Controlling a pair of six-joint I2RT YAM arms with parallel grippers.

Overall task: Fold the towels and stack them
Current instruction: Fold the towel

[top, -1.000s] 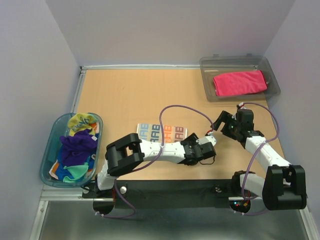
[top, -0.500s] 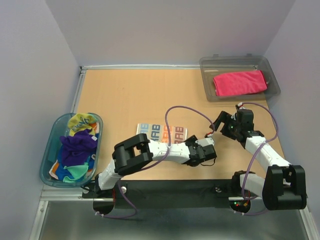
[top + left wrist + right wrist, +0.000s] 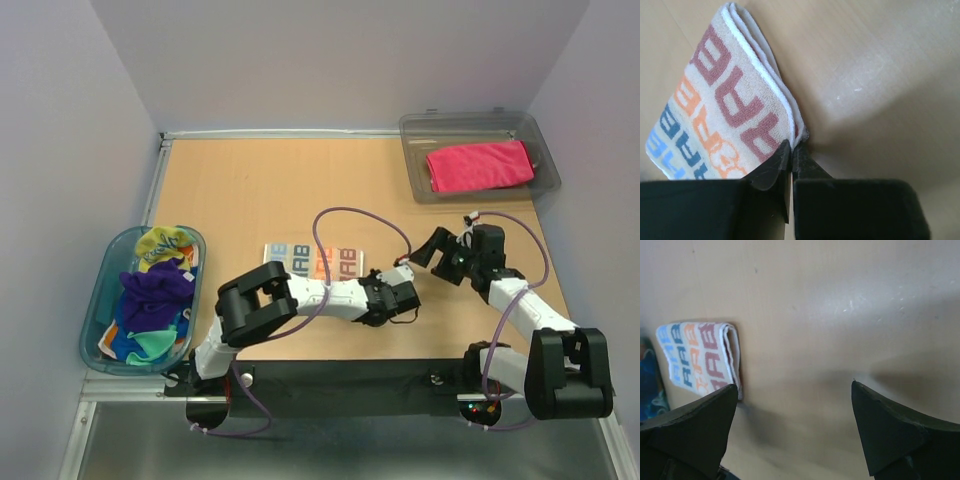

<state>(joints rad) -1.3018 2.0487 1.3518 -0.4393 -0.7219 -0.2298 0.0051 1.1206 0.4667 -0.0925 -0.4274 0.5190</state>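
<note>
While the left pincer (image 3: pixel 792 146) is nearly closed, its tips nip the white folded edge at one corner of the striped towel (image 3: pixel 715 115). That towel (image 3: pixel 313 261) lies folded flat on the bench (image 3: pixel 250 190), near the middle and towards the near edge, its big blue, orange and pink letters facing up. The left pincer (image 3: pixel 365 283) meets it at the near right corner.

The right pincer (image 3: pixel 440 258) hangs to the right of that towel and apart from it. Its fingers are spread wide (image 3: pixel 794 386) over bare wood, holding nothing.

A magenta pink towel (image 3: pixel 478 165) lies folded in the clear grey bin (image 3: pixel 415 125) at the far right corner. The blue-rimmed tub (image 3: pixel 95 300) at the left edge holds a loose heap: a purple towel (image 3: pixel 150 290), a yellow towel (image 3: pixel 160 245) and a teal towel (image 3: pixel 150 343).
</note>
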